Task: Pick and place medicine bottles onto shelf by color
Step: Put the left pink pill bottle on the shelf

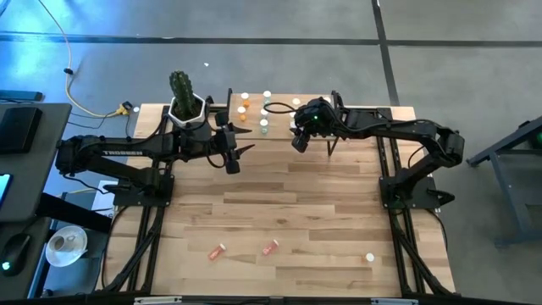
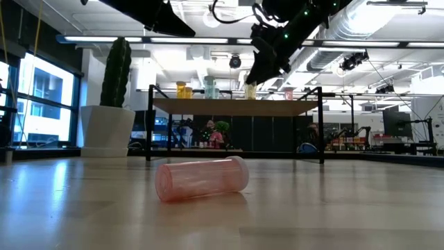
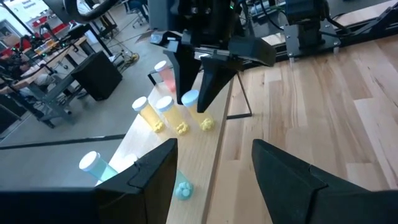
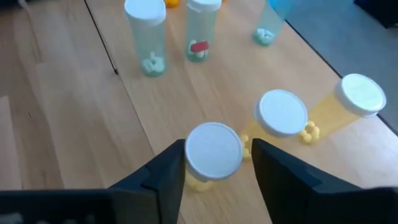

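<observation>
Room: open workshop with grey floor, ducts and strip lights overhead, windows on one side of the low view; other benches and equipment stand behind.
Bench: large pale wood bench (image 1: 288, 212), mostly bare; a potted cactus (image 1: 183, 95) stands at its far left corner.
Shelf: the shelf (image 1: 279, 108) sits at the far edge, between the cactus and the right arm's reach.
Placed stock: several medicine bottles (image 1: 254, 110) stand upright on the shelf, grouped roughly by body colour: orange, pale green, yellow, at least 1 pink.
Right tool: the right tool (image 4: 213, 163) is at the shelf with its fingers either side of a yellow bottle (image 4: 213, 152) whose base rests on the shelf top; whether the pads grip it cannot be told.
Left tool: the left tool (image 3: 214, 174) hangs open and empty just in front of the shelf.
Outstanding: 2 red-pink bottles (image 1: 218, 251) (image 1: 270, 247) lie on their sides near the front edge; a small white item (image 1: 369, 256) lies further right, kind unclear.
Progress: judged well advanced, with most bottles shelved and at least 2 left.
</observation>
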